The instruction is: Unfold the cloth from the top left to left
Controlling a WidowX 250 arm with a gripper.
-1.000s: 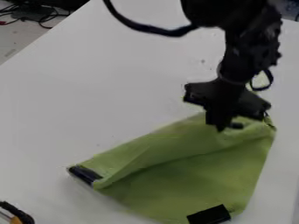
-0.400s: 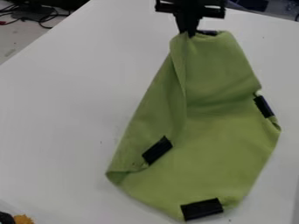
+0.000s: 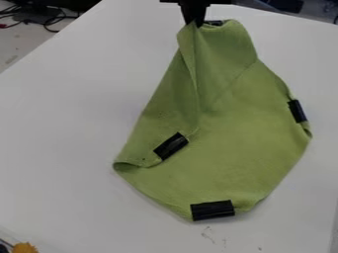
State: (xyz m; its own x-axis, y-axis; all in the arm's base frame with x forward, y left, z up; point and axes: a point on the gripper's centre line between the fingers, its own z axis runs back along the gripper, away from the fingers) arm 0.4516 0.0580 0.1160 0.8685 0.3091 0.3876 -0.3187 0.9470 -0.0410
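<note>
At the top edge of the camera view, left of its right half's middle, my gripper (image 3: 196, 23) is shut on the upper end of the green cloth (image 3: 231, 148). From there the cloth spreads down and to the right over the white table, with a fold running down its left part. Black patches mark its corners: one at the lower edge, one at the right edge, one on the folded left part, and one by the gripper. The left corner is curled over.
The white table (image 3: 59, 128) surrounds the cloth. Cables (image 3: 49, 17) lie beyond its edge at the top left. A small orange object (image 3: 25, 247) is at the bottom left corner.
My gripper has gone from above the cloth's upper right part to the top edge, drawing the cloth's end up with it. The lower edge has since slid upward, and the left corner has shifted.
</note>
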